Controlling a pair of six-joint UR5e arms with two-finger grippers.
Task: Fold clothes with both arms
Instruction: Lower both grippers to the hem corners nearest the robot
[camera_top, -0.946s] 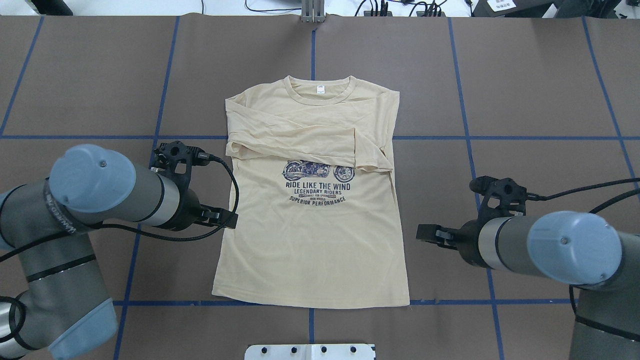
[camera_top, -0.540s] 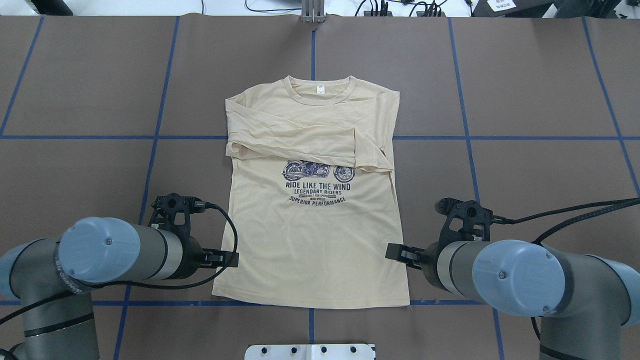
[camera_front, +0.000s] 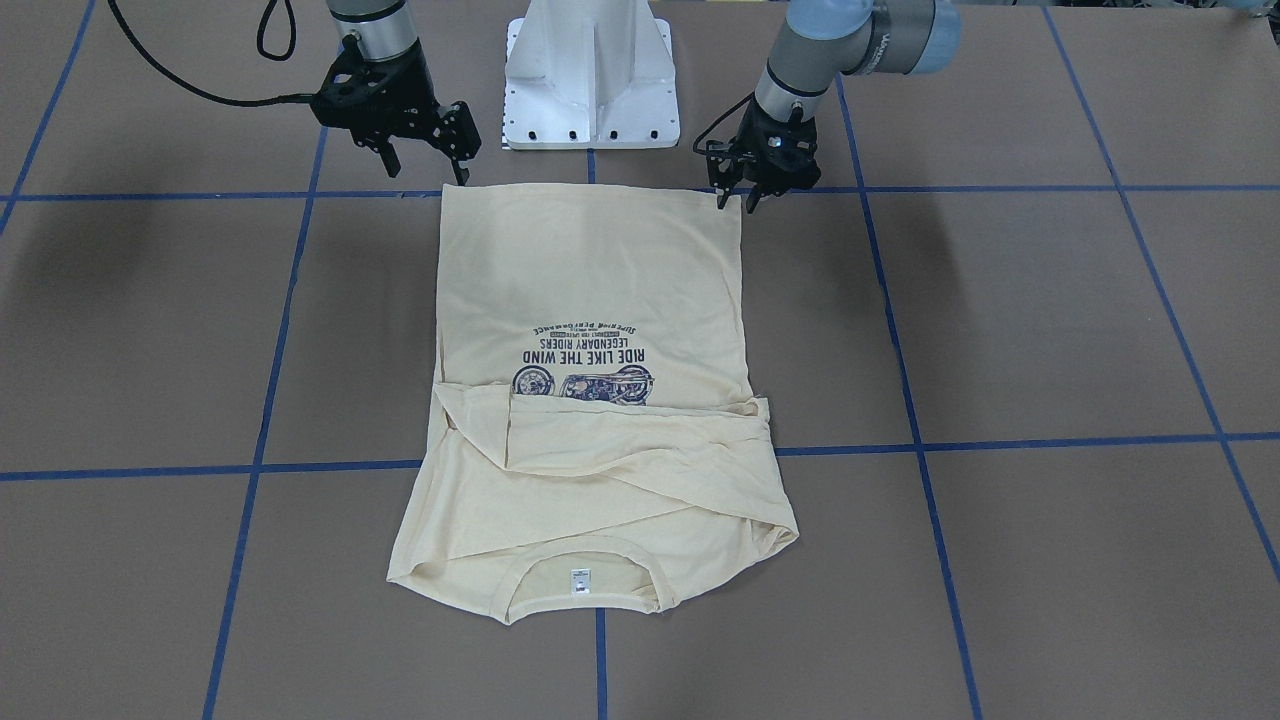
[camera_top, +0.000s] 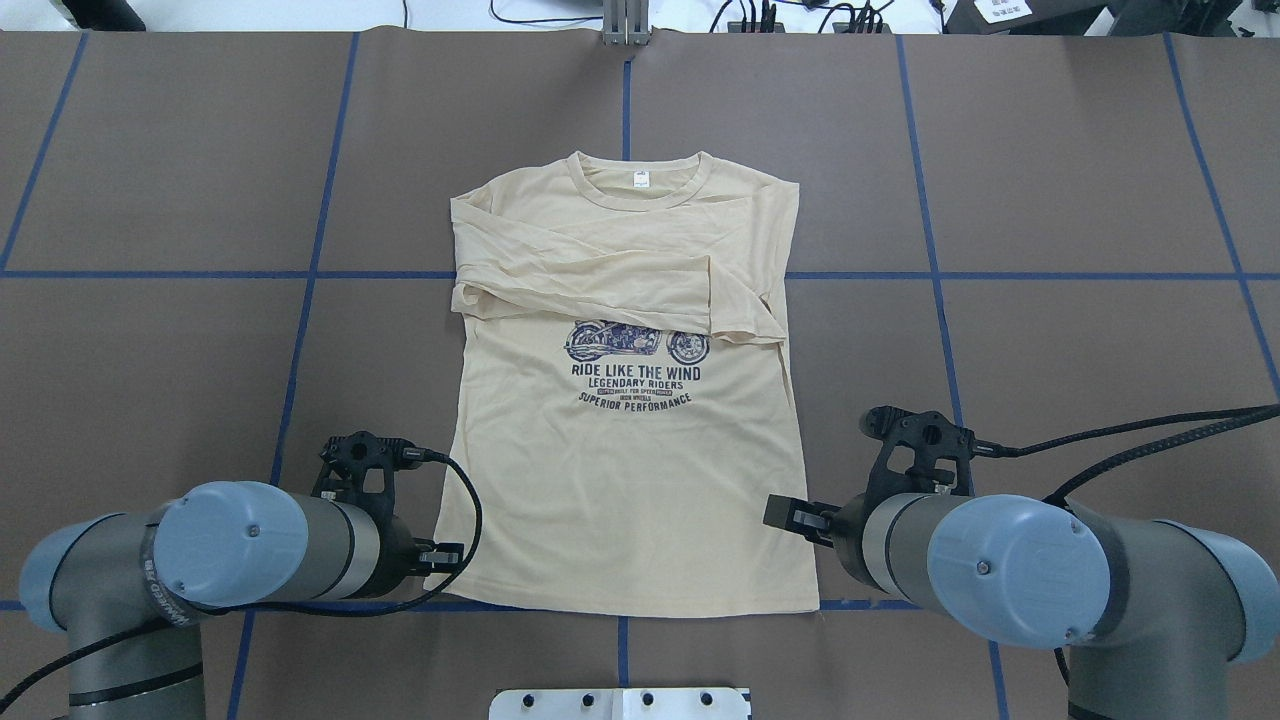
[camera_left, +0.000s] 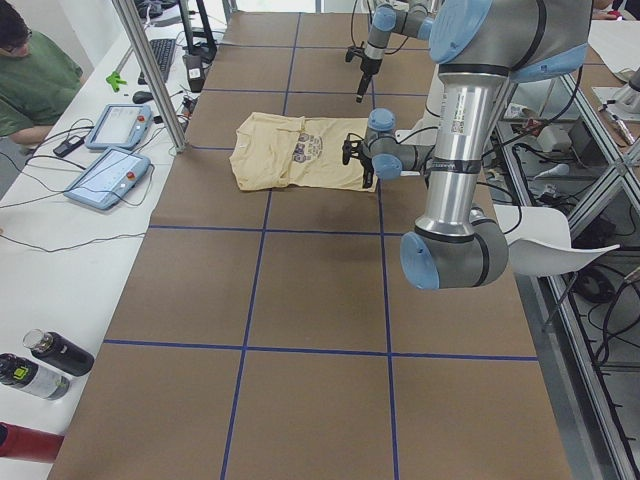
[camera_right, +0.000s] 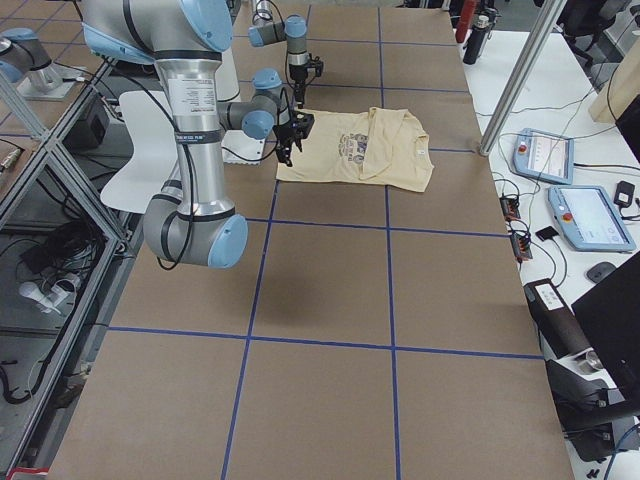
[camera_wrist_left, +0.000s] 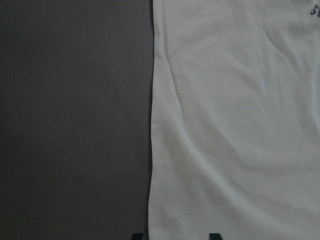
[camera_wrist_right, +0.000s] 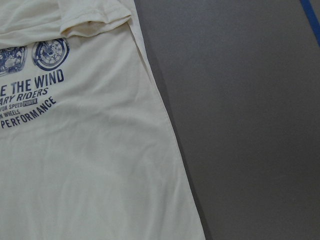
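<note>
The T-shirt (camera_top: 620, 480) lies on the surface (camera_top: 1050, 200); the jaws of the left arm (camera_top: 230, 545), spread apart, straddle its edge near the hem; those of the right arm (camera_top: 1000, 570), also released, hang beside the opposite corner

The table (camera_top: 1100, 150) is covered in brown sheeting and is divided into large rectangles by blue tape lines (camera_top: 150, 274). A white metal pedestal (camera_front: 592, 75) is mounted at the middle of one long edge. Along the opposite edge a white side bench (camera_left: 60, 270) is set, on which control tablets (camera_left: 125, 125) are laid near a metal post (camera_left: 150, 70), with cables trailed beside them. Two dark bottles (camera_left: 58, 352) stand at the bench's near end. A person in a green top (camera_left: 35, 75) is seated at its far end.
</note>
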